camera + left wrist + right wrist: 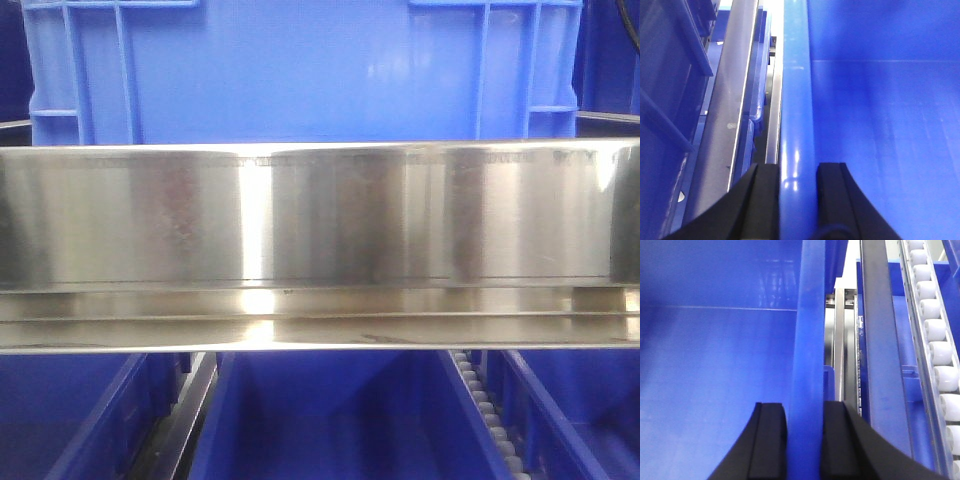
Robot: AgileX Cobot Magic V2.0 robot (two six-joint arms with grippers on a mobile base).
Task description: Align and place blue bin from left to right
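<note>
Brushed stainless-steel beam spans front view horizontally. Darker blue plastic bins sit below it, with track of white rollers alongside. Large bright-blue plastic bin stands behind and above beam, apparently level; base hidden. Left gripper straddles bin's left rim, black fingers closed against both faces of wall. Right gripper clamps right rim likewise. Bin has smooth flat side wall, moulded vertical ribs at both corners, glossy interior.

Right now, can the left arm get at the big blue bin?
Looks like yes: the left pincer straddles the rim of the blue bin, one finger each side, with nothing blocking it.
</note>
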